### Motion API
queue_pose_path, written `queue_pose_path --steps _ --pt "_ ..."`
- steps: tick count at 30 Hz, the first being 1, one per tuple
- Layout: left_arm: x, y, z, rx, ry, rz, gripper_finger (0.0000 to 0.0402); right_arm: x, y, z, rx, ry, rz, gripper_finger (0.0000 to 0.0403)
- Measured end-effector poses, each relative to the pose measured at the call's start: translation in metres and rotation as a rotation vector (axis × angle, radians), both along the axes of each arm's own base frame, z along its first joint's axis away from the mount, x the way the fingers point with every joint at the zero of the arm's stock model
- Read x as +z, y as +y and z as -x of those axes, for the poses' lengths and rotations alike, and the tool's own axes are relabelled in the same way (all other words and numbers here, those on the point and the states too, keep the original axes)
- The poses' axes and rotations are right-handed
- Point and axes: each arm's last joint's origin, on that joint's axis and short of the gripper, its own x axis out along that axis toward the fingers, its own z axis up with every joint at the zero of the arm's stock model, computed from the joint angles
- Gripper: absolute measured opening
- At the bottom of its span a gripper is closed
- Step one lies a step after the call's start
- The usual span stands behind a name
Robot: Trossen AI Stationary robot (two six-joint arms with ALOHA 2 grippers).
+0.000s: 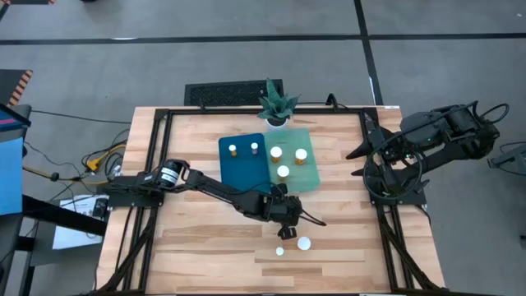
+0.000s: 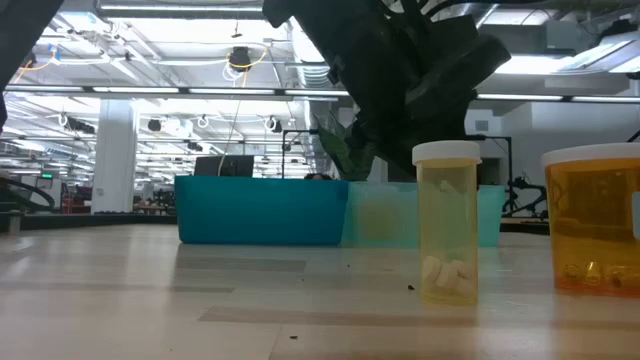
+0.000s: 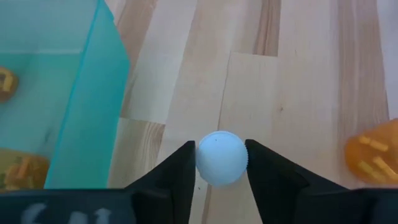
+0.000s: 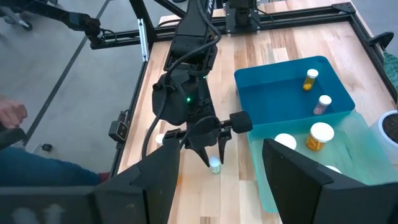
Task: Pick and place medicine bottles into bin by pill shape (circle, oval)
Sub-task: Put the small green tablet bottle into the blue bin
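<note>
My left gripper point(image 1: 288, 228) reaches to the table's middle, just in front of the bins, and is shut on a small medicine bottle's round white cap point(image 3: 221, 158). In the high view the gripper hides that bottle; the right wrist view shows the bottle point(image 4: 214, 165) under the fingers. Two more medicine bottles stand on the wood nearer the front edge, a narrow one point(image 1: 280, 251) and a wide orange one point(image 1: 304, 242). The dark blue bin point(image 1: 243, 168) holds two bottles and the pale green bin point(image 1: 306, 174) holds three. My right gripper point(image 1: 355, 153) waits open, raised at the table's right. My left gripper pinches the cap between its two fingers, one on each opposite side of the rim point(image 3: 199, 163). The fingers slant down at it from the table's left and far side. The bottle is upright with its base on the table point(image 4: 214, 170).
A potted green plant point(image 1: 275, 103) stands behind the bins at the far edge. The green bin's wall point(image 3: 93, 106) is close beside the left gripper. Bare wood lies along the table's front and left. A person's hand point(image 4: 9, 115) shows beyond the table's front edge.
</note>
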Motion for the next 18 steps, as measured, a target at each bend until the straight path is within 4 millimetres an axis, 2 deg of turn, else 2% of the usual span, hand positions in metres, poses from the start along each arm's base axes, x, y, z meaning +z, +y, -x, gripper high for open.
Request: queue_pose_path --steps 4,8,14,18 --pt "0.002 0.000 0.000 0.025 -0.008 0.031 0.0112 0.000 0.000 0.000 0.000 0.000 0.000 0.0238" --pt "0.017 -0.001 0.001 0.049 -0.045 0.063 0.0110 0.000 0.000 0.000 0.000 0.000 0.000 0.0238" --pt "0.056 0.000 0.006 0.069 -0.072 0.077 0.0115 0.000 0.000 0.000 0.001 -0.001 0.002 0.0238" --pt "0.096 0.006 0.026 0.113 -0.072 0.038 0.0115 0.000 0.000 0.000 0.004 -0.002 0.006 0.0238"
